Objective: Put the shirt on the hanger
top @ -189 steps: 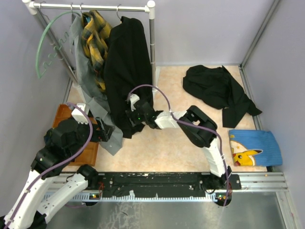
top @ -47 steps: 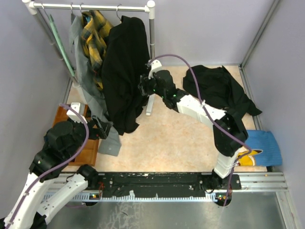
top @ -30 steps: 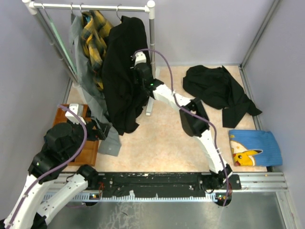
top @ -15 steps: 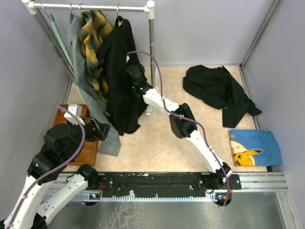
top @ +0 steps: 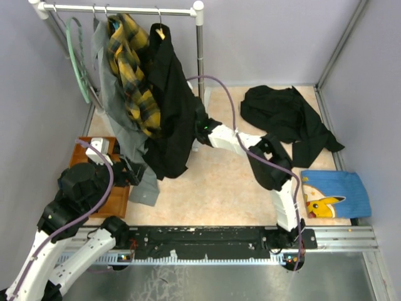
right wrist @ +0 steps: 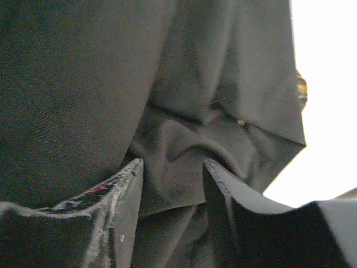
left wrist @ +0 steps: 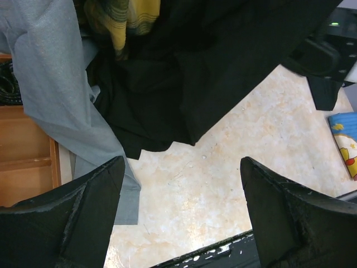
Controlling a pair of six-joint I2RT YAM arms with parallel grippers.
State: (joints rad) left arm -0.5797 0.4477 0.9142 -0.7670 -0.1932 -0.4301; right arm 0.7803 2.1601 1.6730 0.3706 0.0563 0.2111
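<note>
The black shirt (top: 168,100) hangs from the rail on the yellow hanger (top: 161,32). Only a short piece of the hanger shows at the collar, under its metal hook. My right gripper (top: 199,123) is at the shirt's right edge, about halfway down. In the right wrist view its fingers (right wrist: 172,162) are apart, with the black fabric (right wrist: 178,111) loose in front of them. My left gripper (top: 133,170) is open and empty, low at the left. In the left wrist view it (left wrist: 181,162) hovers over the floor below the shirt's hem (left wrist: 162,111).
A yellow-and-black plaid shirt (top: 130,69) and a grey garment (top: 113,113) hang left of the black shirt. A pale green hanger (top: 76,59) hangs at the rail's left end. Another black garment (top: 285,119) and a blue cartoon cloth (top: 332,194) lie on the floor at the right. A wooden tray (top: 94,157) sits at the left.
My right gripper moved up and toward the rail, from the shirt's lower part to its right edge. The hanging clothes swung and the green hanger swung too. The left arm barely moved.
</note>
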